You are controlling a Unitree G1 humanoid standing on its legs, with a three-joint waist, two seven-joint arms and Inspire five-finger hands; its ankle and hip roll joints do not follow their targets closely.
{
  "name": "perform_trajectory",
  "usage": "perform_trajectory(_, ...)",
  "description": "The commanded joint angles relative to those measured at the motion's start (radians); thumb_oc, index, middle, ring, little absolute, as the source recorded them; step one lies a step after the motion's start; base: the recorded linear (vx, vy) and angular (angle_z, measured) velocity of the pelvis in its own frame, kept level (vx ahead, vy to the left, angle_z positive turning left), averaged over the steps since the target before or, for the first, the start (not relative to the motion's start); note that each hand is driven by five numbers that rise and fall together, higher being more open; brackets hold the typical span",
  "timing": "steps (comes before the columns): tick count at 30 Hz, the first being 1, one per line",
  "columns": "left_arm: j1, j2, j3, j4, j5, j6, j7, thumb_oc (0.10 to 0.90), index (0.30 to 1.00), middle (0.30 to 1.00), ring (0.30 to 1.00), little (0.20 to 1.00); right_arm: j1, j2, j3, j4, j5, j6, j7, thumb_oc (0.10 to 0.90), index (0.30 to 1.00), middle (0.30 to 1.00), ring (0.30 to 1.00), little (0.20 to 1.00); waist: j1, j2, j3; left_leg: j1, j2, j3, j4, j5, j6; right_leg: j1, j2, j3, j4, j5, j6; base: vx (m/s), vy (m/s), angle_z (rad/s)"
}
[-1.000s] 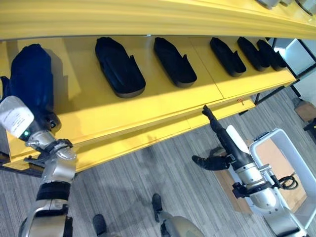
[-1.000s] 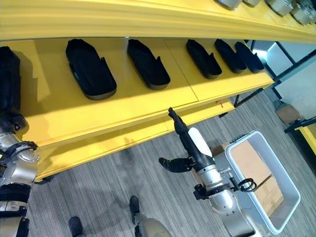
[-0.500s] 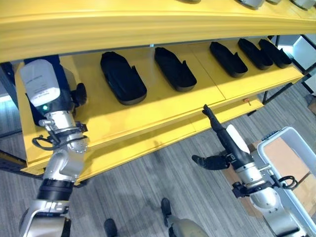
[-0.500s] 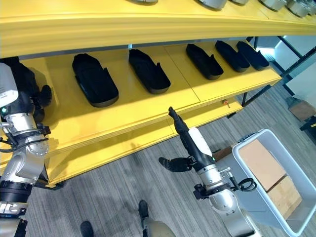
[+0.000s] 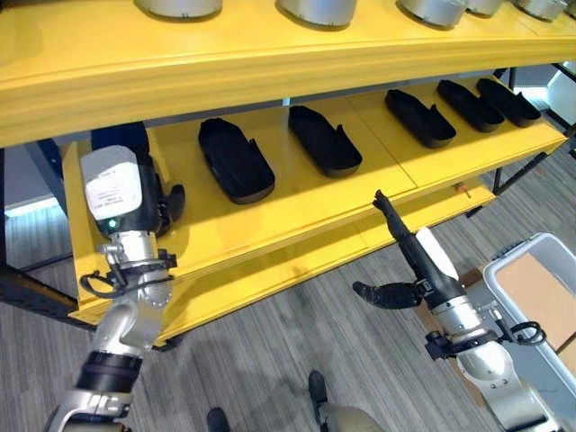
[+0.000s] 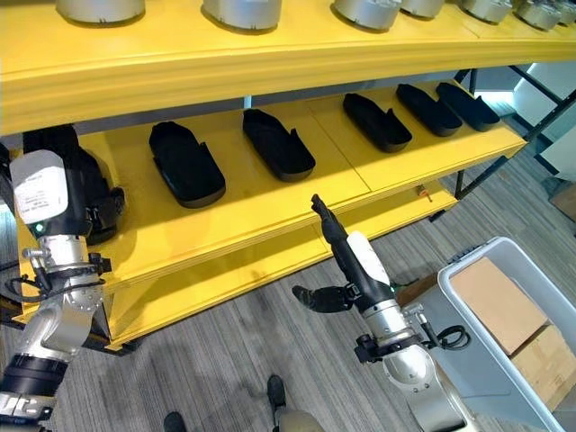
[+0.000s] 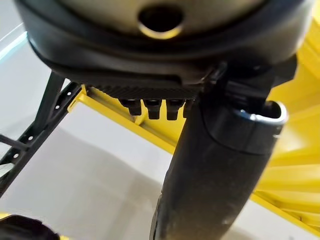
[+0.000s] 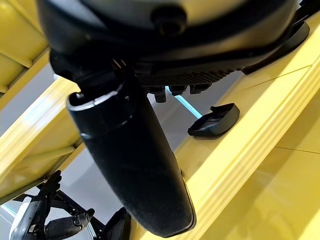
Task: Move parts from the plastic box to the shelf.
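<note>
Left side: the left robot hand (image 6: 85, 193) is raised at the left end of the yellow shelf (image 5: 297, 202), directly in front of a dark part (image 6: 63, 144) lying on the middle level; its fingers are open, not curled on that part; judged from this, the step in hand is the setting-down of a part at the shelf's left end, and the next move calls for drawing the hand clear without dragging the part off the edge. Centre: five further black parts lie in a row along the same level, the nearest (image 5: 236, 158) and its neighbour (image 5: 325, 139) well apart from the left hand; grey round objects (image 5: 317, 9) stand on the top level above; the front lip of the shelf stands between the right hand and the parts. Right side: the right robot hand (image 5: 396, 261) hangs below and in front of the shelf edge, fingers straight and extended, thumb out to the side, grasping nothing; it is idle. Far right: the plastic box (image 6: 490, 261) stands on the floor just beside the right arm; brown cardboard pieces (image 6: 497, 306) lie inside; a fresh part must be fetched there.
</note>
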Motion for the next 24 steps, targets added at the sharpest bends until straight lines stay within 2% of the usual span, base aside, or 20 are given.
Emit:
perform_trajectory(1, -0.086, 0.044, 0.076, -0.066, 0.05, -0.075, 0.029, 0.9, 1.0, 1.0, 1.0, 1.0, -0.045, 0.008, -0.111, -0.074, 0.044, -0.065, -0.052, 0.9, 1.0, 1.0, 1.0, 1.0, 0.008, -0.009, -0.07, 0.109, 0.007, -0.008, -0.006, -0.094, 0.019, 0.092, -0.073, -0.03, -0.001, -0.07, 0.082, 0.0, 0.006, 0.08)
perform_trajectory(7, 0.018, 0.038, 0.106, -0.164, 0.042, -0.122, -0.009, 0.9, 1.0, 1.0, 1.0, 1.0, -0.046, 0.015, -0.117, -0.069, 0.045, -0.06, -0.054, 0.9, 1.0, 1.0, 1.0, 1.0, 0.022, -0.002, -0.071, 0.105, 0.002, -0.021, -0.006, -0.091, 0.023, 0.099, -0.078, -0.04, -0.001, -0.071, 0.081, -0.01, 0.002, 0.07)
perform_trajectory(9, 0.162, 0.019, 0.127, -0.298, 0.019, -0.188, -0.063, 0.9, 1.0, 1.0, 1.0, 1.0, -0.039, 0.023, -0.126, -0.074, 0.048, -0.059, -0.057, 0.9, 1.0, 1.0, 1.0, 1.0, 0.042, 0.004, -0.066, 0.099, -0.002, -0.039, -0.006, -0.088, 0.028, 0.107, -0.084, -0.055, -0.001, -0.073, 0.077, -0.04, 0.001, 0.16)
perform_trajectory(15, 0.33, 0.01, 0.128, -0.432, -0.023, -0.254, -0.128, 0.9, 1.0, 1.0, 1.0, 1.0, -0.023, 0.012, -0.128, -0.09, 0.051, -0.068, -0.062, 0.9, 1.0, 1.0, 1.0, 1.0, 0.061, 0.004, -0.055, 0.085, 0.01, -0.06, -0.006, -0.072, 0.023, 0.111, -0.074, -0.075, -0.001, -0.082, 0.067, -0.04, -0.023, 0.18)
perform_trajectory(24, 0.384, 0.037, 0.05, -0.448, -0.025, -0.282, -0.176, 0.9, 1.0, 1.0, 1.0, 1.0, -0.021, -0.004, -0.119, -0.096, 0.054, -0.079, -0.073, 0.9, 1.0, 1.0, 1.0, 1.0, 0.067, 0.002, -0.031, 0.077, 0.031, -0.08, -0.006, -0.055, 0.014, 0.122, -0.053, -0.089, -0.001, -0.094, 0.056, -0.02, -0.036, 0.07)
